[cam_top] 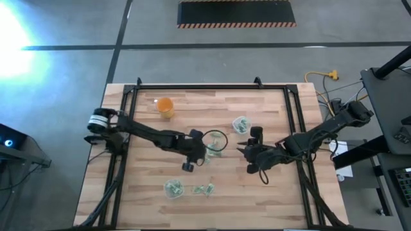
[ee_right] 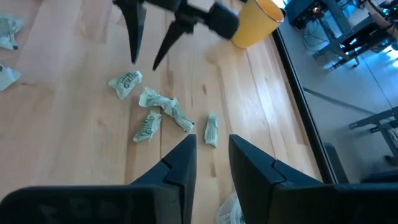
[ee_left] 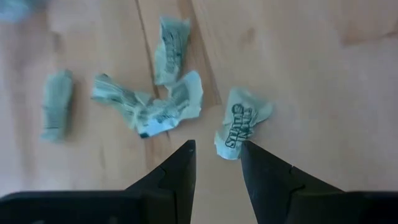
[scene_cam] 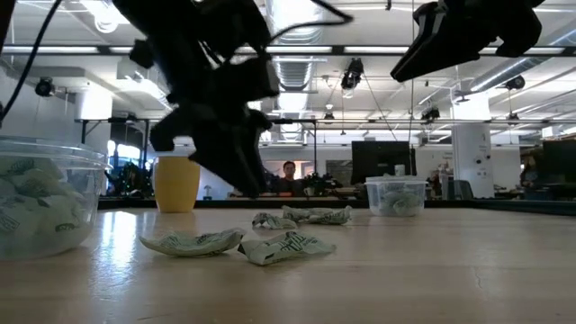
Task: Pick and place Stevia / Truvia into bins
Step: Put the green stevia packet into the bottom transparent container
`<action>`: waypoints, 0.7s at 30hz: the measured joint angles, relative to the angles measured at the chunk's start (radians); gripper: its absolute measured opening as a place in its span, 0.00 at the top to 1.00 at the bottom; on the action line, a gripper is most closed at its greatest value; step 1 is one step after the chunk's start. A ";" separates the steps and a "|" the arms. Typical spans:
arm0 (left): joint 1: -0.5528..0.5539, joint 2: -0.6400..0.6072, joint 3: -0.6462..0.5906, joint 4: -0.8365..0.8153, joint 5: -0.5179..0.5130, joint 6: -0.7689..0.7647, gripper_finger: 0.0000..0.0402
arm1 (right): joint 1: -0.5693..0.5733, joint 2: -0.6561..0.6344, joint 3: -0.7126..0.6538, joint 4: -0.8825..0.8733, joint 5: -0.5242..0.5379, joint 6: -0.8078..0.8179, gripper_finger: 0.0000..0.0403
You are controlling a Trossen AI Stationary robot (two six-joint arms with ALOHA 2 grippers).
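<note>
Several crumpled pale green sachets (ee_left: 152, 111) lie loose at mid-table, also seen in the right wrist view (ee_right: 163, 104). My left gripper (ee_left: 217, 149) hovers open just above them, with one sachet (ee_left: 241, 121) below its fingertips. In the high view the left gripper (cam_top: 204, 151) is at the table's middle. My right gripper (cam_top: 243, 151) hangs open to its right, well above the table (scene_cam: 459, 36). One clear cup (cam_top: 241, 124) with sachets stands toward the far side. A second clear cup (cam_top: 173, 188) with sachets stands near the front.
An orange cup (cam_top: 166, 107) stands far left on the wooden table (cam_top: 276, 186). Two more loose sachets (cam_top: 204, 189) lie beside the near clear cup, and show close in the low view (scene_cam: 193, 243). A black frame rims the table. A person shows in the room beyond.
</note>
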 joint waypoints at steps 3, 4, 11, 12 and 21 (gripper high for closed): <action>0.021 0.042 0.014 -0.009 0.017 0.001 0.72 | 0.000 0.000 0.000 -0.001 0.000 0.001 0.79; 0.028 0.052 0.019 -0.009 0.031 0.001 0.72 | 0.000 0.000 0.000 -0.001 0.000 0.001 0.78; 0.048 0.084 0.031 -0.008 0.113 0.001 0.72 | 0.000 0.000 -0.001 -0.001 0.000 0.004 0.79; 0.048 0.084 0.031 -0.008 0.124 0.000 0.72 | 0.000 0.000 -0.001 -0.002 0.000 0.007 0.80; 0.047 0.079 0.031 -0.010 0.167 -0.002 0.72 | 0.000 0.000 -0.001 -0.009 -0.002 0.012 0.82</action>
